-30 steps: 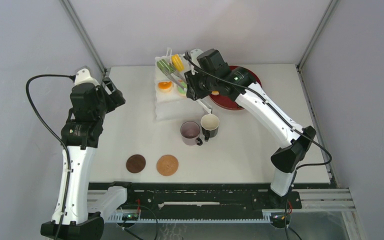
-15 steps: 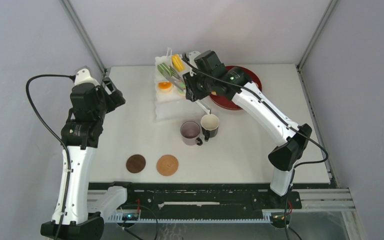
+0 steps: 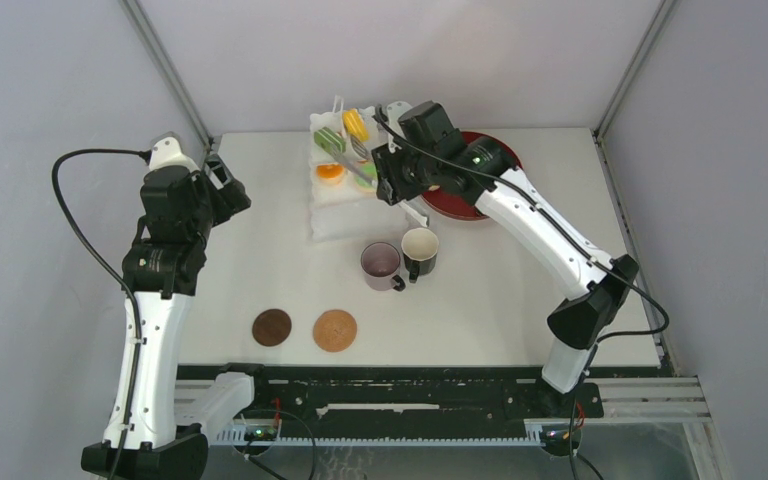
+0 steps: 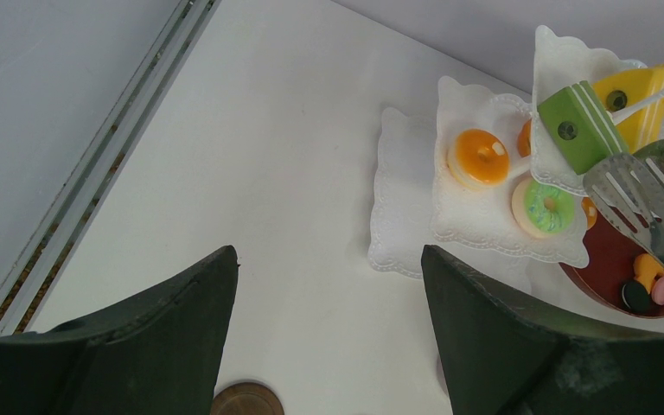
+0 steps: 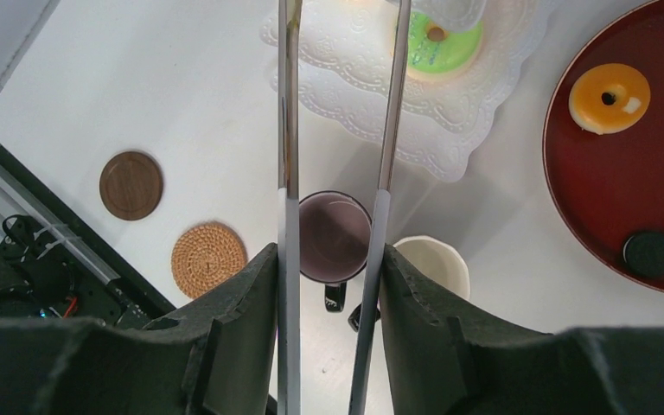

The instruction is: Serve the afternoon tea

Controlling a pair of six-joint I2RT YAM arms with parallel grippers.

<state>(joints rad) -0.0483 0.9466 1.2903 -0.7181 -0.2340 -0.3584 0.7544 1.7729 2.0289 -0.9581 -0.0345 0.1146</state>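
Note:
The white three-tier stand [image 3: 332, 218] sits at the table's back centre. It holds a yellow pastry [image 3: 356, 124], a green slice [image 3: 329, 139], an orange pastry [image 3: 330, 172] and a green doughnut [image 5: 437, 43]. My right gripper [image 5: 328, 251] holds the long metal tongs [image 5: 288, 130]. Their two arms stand apart and reach over the stand beside the green doughnut, with nothing seen between them. The mauve mug [image 3: 381, 262] and the black mug [image 3: 420, 246] stand side by side below. Two round coasters [image 3: 271, 327] [image 3: 335, 330] lie near the front. My left gripper [image 4: 328, 255] hangs open and empty over the left of the table.
A dark red round tray [image 5: 622, 181] at the back right carries an orange doughnut [image 5: 609, 97] and a few small sweets [image 5: 649, 252]. Metal rails run along the table's left and right edges. The tong tips [image 4: 648, 194] show beside the stand in the left wrist view.
The right arm has shifted slightly right and its jaws have eased wider, letting the tongs spread. The left arm has not moved.

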